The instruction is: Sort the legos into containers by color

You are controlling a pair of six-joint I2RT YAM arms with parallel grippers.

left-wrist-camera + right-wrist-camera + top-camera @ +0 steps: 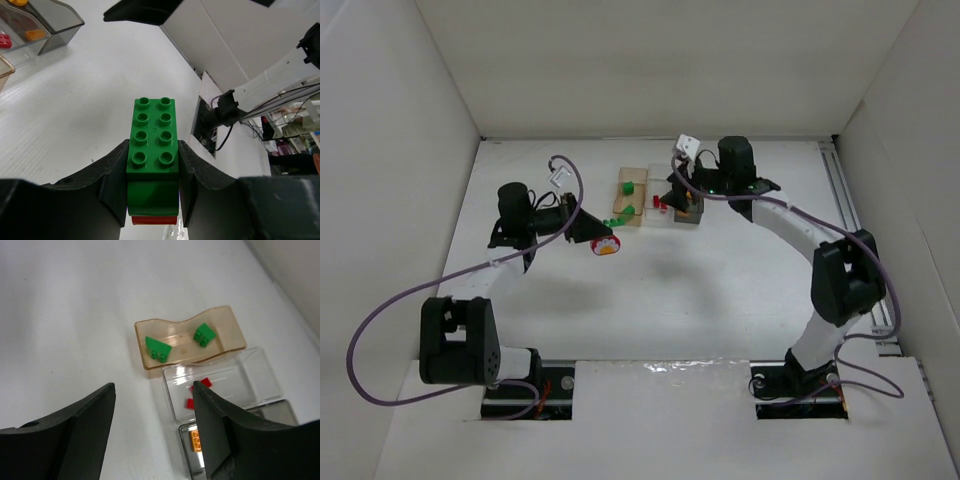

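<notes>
My left gripper (152, 150) is shut on a green lego (152, 137), a two-by-four brick that sticks out past the fingertips; a red edge shows just under it. From the top view this brick (618, 216) hangs just in front of the amber container (642, 172). A red piece with a white and yellow flower on it shows at the left gripper's fingertips. My right gripper (152, 387) is open and empty above the containers. The amber container (235, 332) holds two green legos (158, 348). The clear container (260, 370) holds red pieces (190, 403). An orange brick (196, 440) lies in the dark grey container (282, 412).
The three containers stand in a row at the table's middle back, between the two arms. White walls close in the table on the left, back and right. A purple cable loops out from each arm.
</notes>
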